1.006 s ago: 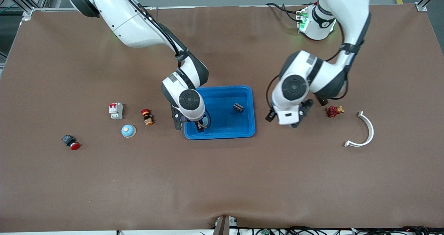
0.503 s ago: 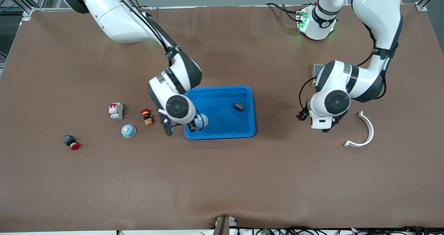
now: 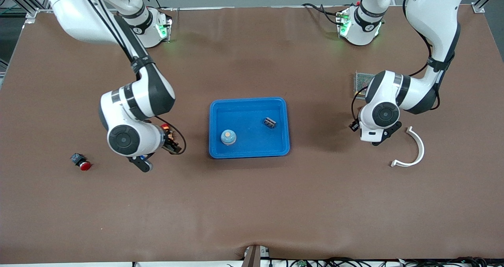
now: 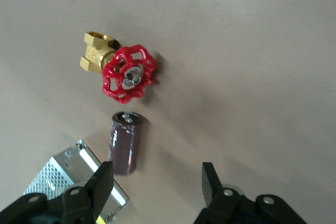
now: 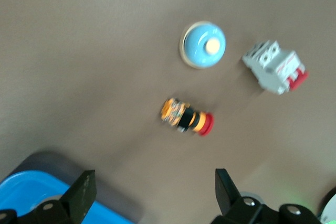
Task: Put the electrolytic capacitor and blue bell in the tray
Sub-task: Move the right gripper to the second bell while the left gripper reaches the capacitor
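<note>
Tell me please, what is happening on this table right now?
Two robot arms are sorting small parts into a blue tray. A blue bell and a small dark part already lie in the tray. Both grippers are open and empty. The right gripper hangs over a second blue bell, an orange push button and a circuit breaker. The left gripper hangs over a brown capacitor beside a red valve.
</note>
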